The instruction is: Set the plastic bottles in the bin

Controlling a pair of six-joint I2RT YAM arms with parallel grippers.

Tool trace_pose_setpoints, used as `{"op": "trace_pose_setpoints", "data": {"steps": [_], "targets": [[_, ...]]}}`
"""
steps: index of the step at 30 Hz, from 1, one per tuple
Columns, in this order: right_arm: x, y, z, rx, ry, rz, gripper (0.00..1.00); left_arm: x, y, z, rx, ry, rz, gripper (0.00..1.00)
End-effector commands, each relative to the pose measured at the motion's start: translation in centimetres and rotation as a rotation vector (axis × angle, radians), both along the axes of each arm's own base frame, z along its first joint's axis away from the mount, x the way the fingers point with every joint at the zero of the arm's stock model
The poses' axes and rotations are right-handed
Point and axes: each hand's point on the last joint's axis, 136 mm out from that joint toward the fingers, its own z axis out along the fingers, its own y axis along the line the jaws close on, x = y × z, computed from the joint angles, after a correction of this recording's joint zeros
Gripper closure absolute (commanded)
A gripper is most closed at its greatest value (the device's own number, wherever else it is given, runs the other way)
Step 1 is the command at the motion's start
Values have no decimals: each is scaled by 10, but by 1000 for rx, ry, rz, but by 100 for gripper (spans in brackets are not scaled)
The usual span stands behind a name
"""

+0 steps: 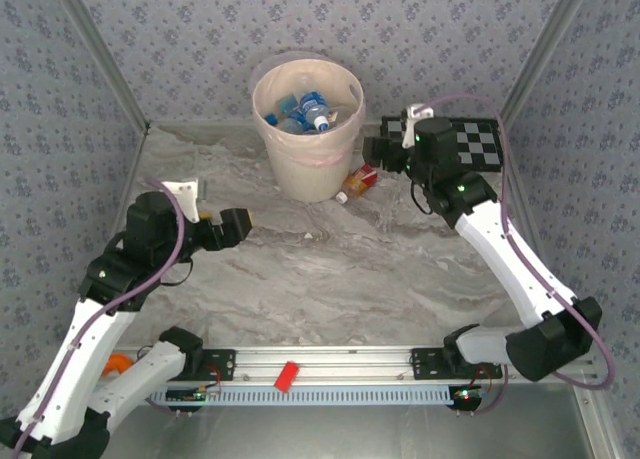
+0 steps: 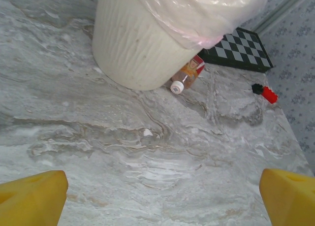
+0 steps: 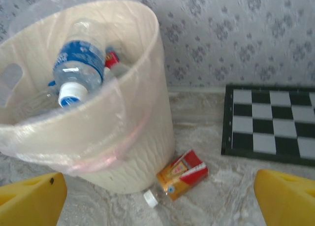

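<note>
Ribbed cream plastic forms the round, tapering bin (image 1: pixel 305 144), far centre on the marbled grey table (image 1: pixel 330 269), with a crinkled clear liner (image 3: pixel 74 137) draped over its rim. Inside lie crushed plastic bottles (image 3: pixel 81 63), clear with blue labels. One orange-red bottle (image 3: pixel 183 174) lies flat against the bin's right foot, its long axis running near-left to far-right, white cap (image 3: pixel 151 199) near-left. The left pincer (image 2: pixel 162 196) and right pincer (image 3: pixel 158 199) both gape wide, yellow fingers (image 3: pixel 32 199) gripping nothing.

Legible text: none that I can read. Blue-labelled bottle (image 3: pixel 78 63) in the bin (image 3: pixel 145 142): print blurred. Red-and-orange-labelled bottle (image 3: pixel 183 174) beside the bin: lettering too small for me.
</note>
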Motion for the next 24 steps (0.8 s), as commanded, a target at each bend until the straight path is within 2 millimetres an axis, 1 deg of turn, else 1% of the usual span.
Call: {"op": "trace_pose_setpoints", "data": {"steps": [1, 6, 12, 14, 15, 17, 19, 21, 24], "targets": [[-4, -9, -17, 149, 21, -46, 0, 3, -19, 9, -47, -26, -54, 0], [-6, -23, -67, 209, 100, -122, 0, 2, -39, 3, -8, -16, -113, 0], [0, -24, -119, 317, 188, -206, 0, 1, -54, -3, 43, -11, -142, 0], [4, -22, -134, 351, 213, -224, 0, -1, -59, -10, 60, 0, -156, 0], [6, -19, -141, 368, 224, -226, 1, 0, -64, -7, 54, -21, -161, 0], [11, -15, -154, 393, 251, -231, 2, 0, -66, -11, 76, -18, -163, 0], [17, -10, -169, 410, 283, -238, 4, 0, -66, -15, 93, -11, -164, 0], [24, -4, -185, 430, 320, -242, 7, 0, -66, -14, 97, -17, -163, 0], [34, 4, -203, 466, 358, -252, 10, 0, -64, -13, 101, -26, -158, 0]]}}
